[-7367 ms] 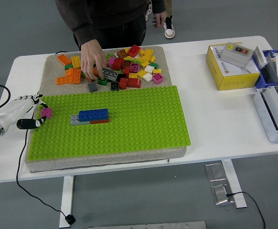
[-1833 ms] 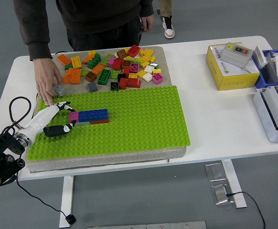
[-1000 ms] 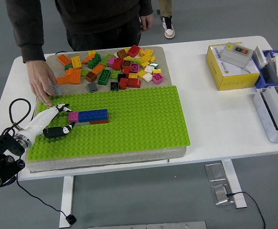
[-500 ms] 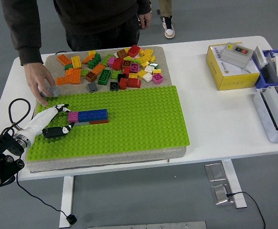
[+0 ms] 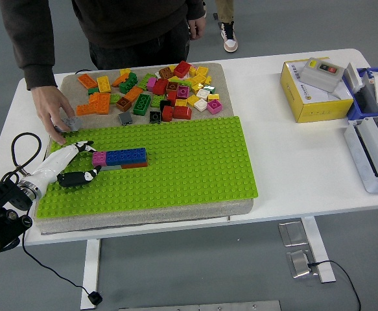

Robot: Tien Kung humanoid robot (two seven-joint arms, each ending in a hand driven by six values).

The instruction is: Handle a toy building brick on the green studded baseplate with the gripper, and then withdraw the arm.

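The green studded baseplate [image 5: 176, 162] lies on a grey pad in the middle of the table. On its left part sits a row of bricks: a pink brick [image 5: 99, 157], then a blue brick [image 5: 126, 155] over grey and orange ones. My left hand [image 5: 78, 162] rests over the plate's left edge, just left of the pink brick. Its fingers are spread and hold nothing. A person's hand [image 5: 54, 111] at the pad's far left corner holds a grey brick [image 5: 70, 122]. My right arm is out of view.
A heap of loose bricks [image 5: 156, 94] covers the pad behind the baseplate. A yellow box [image 5: 312, 94] with a grey switch box on it stands at the right. Blue and white containers [image 5: 373, 136] sit at the right edge. A black cable [image 5: 23, 152] loops by my left arm.
The pink brick went from my hand onto the plate, left of the blue row. My hand has let go. The person's hand moved left with a grey brick.
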